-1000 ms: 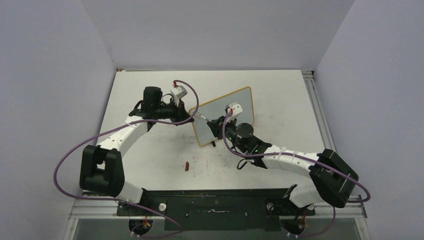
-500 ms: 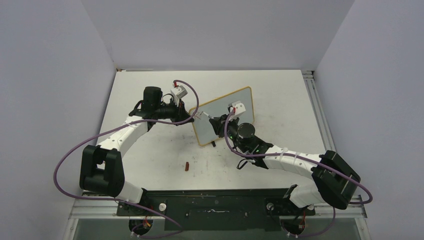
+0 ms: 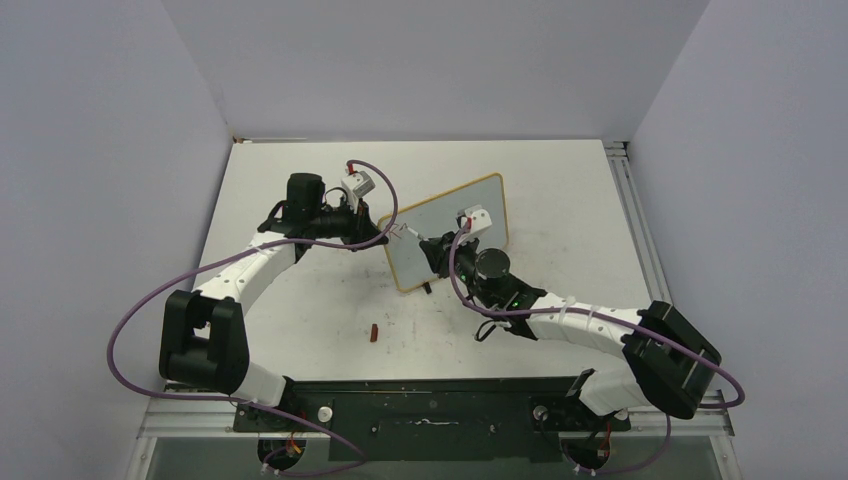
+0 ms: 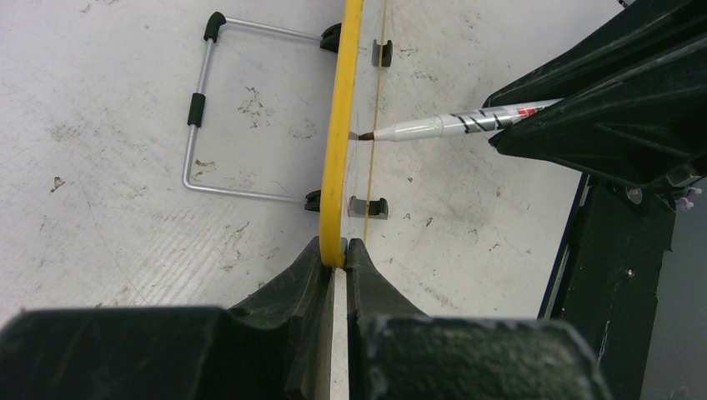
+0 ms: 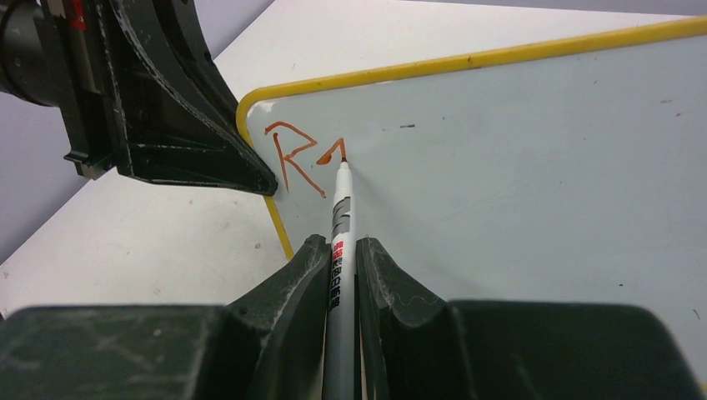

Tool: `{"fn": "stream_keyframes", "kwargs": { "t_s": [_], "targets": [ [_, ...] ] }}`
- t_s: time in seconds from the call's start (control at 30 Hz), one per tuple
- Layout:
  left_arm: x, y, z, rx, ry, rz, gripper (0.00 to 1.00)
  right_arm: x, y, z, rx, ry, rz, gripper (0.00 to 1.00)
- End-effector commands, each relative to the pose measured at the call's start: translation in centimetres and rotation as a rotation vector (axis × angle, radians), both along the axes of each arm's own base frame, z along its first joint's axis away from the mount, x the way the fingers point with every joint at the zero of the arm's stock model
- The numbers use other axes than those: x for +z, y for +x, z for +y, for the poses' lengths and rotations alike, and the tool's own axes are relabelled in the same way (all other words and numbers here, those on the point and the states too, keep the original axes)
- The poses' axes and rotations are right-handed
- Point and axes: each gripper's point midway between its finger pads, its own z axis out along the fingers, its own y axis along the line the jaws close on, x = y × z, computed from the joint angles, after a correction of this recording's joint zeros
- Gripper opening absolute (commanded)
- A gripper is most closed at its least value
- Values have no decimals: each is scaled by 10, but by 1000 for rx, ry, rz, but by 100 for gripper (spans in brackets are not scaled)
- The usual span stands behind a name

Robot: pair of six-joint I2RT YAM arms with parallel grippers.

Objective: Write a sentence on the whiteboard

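Right wrist view: the right gripper (image 5: pixel 340 247) is pinched tight on a white-and-grey marker pen (image 5: pixel 341 196). Its tip is on the small yellow-framed white whiteboard (image 5: pixel 517 167) standing on the white table (image 3: pixel 560 190), adding a red-brown stroke (image 5: pixel 332 155) at three o'clock of the "R" (image 5: pixel 292 157). Since a second ago that wrist has shifted only slightly; the left gripper (image 4: pixel 340 248), closed on the board's edge, hasn't budged. The sentence looks barely begun.

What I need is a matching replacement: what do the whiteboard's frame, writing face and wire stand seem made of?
Whiteboard face: smooth, faintly glossy white, probably a coated sheet; the red-brown strokes sit crisp on it. Frame: even glossy yellow with rounded corners, plastic or painted wood, unclear which. Wire stand: bare silvery metal rod with black sleeves.
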Motion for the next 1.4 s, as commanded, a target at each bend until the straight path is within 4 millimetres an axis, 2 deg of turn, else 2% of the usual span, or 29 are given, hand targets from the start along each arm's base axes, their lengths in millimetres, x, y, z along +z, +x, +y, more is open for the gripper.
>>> {"fn": "stream_keyframes", "kwargs": {
  "t_s": [0.0, 0.17, 0.3, 0.6, 0.73, 1.07, 1.37],
  "targets": [
    [4, 2, -2, -19, 24, -31, 0, -8, -11, 4, 24, 17, 17, 5],
    [4, 2, -2, -20, 23, -31, 0, -18, -14, 3, 20, 3, 31, 5],
    [4, 2, -2, -19, 23, -33, 0, -9, -10, -2, -12, 6, 9, 5],
    [6, 1, -2, -21, 20, -36, 0, 37, -3, -9, -54, 35, -82, 5],
    [6, 2, -2, -20, 20, -36, 0, 55, -4, -4, -30, 60, -114, 5],
    [5, 1, -3, -22, 20, -34, 0, 63, 3, 8, -14, 66, -141, 5],
    [5, 2, -3, -23, 20, -32, 0, 56, 8, 12, -14, 55, -129, 5]
  ]
}}
